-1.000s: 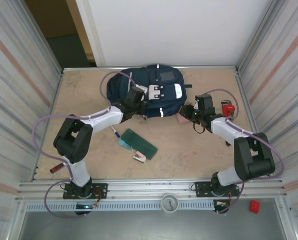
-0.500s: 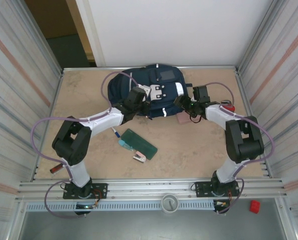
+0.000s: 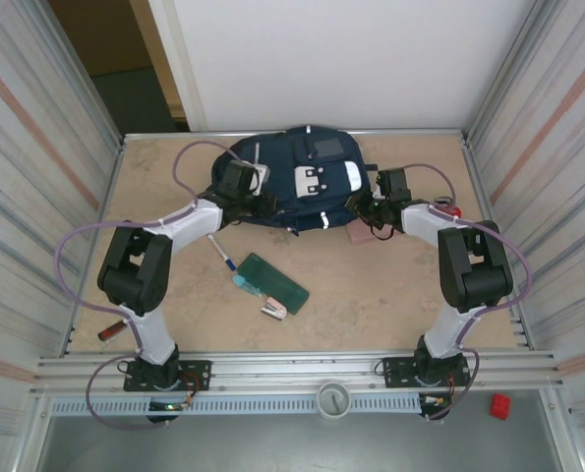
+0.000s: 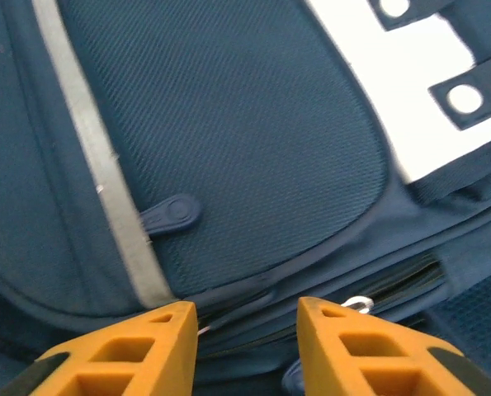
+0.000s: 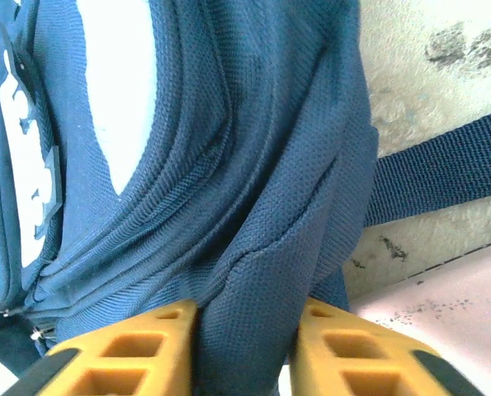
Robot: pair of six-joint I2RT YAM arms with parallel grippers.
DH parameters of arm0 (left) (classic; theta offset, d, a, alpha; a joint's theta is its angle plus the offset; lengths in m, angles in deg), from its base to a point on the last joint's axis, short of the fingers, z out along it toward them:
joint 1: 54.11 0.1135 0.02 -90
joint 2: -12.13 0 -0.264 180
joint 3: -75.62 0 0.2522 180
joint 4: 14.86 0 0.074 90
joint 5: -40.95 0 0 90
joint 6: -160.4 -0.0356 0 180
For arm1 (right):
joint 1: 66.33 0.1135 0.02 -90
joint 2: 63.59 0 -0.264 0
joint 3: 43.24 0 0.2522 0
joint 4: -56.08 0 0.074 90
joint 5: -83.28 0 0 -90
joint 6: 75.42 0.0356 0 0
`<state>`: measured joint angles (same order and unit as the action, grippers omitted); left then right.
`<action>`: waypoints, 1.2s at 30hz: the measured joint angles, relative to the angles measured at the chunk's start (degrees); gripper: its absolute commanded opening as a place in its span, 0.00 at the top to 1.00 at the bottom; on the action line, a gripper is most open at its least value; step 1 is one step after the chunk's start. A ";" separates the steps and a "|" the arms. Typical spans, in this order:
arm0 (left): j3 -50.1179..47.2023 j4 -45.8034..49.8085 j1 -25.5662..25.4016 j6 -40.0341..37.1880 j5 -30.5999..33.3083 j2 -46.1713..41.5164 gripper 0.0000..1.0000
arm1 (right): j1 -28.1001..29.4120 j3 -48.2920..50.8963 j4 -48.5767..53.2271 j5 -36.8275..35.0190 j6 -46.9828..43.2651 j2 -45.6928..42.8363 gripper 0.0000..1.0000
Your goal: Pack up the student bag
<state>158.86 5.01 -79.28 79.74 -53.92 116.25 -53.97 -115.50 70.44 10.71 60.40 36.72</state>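
Observation:
The student bag (image 3: 307,162), navy with white patches, lies at the back middle of the table. My left gripper (image 3: 256,202) is at its front left part. In the left wrist view this gripper (image 4: 245,318) stands open just over the bag's zipper line, with a metal zipper pull (image 4: 357,304) by the right finger and the light reflective stripe (image 4: 96,173) running past on the left. My right gripper (image 3: 363,208) is at the bag's right side. In the right wrist view it (image 5: 245,330) is shut on a raised fold of the bag's fabric (image 5: 270,272).
A pink flat item (image 3: 359,234) lies right of the bag, under my right gripper. A green case (image 3: 274,281), a pen (image 3: 221,254) and a small packet (image 3: 273,311) lie on the table in front. A red object (image 3: 450,209) sits far right. A bag strap (image 5: 443,169) trails on the table.
My left gripper slid leftward along the bag's front, from its middle to its left part. My right gripper moved in to the bag's right side and closed on the fabric.

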 measured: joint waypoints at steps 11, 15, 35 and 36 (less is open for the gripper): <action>2.23 6.60 1.11 -3.54 -6.95 4.50 0.59 | 0.26 0.00 0.48 0.02 -3.74 -0.04 0.89; 2.34 9.16 1.01 -5.49 -8.72 4.76 0.61 | 0.31 0.00 0.50 0.04 -4.35 -0.04 0.90; 10.80 14.47 -1.40 -8.83 -10.99 10.03 0.59 | 0.35 0.00 0.28 0.42 -4.50 0.55 0.91; 10.80 14.64 -1.49 -9.18 -10.93 10.03 0.59 | 0.35 0.00 0.28 0.42 -4.50 0.55 0.91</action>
<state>169.65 19.66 -80.76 70.56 -64.84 126.28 -53.62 -115.50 70.72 11.12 55.90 37.27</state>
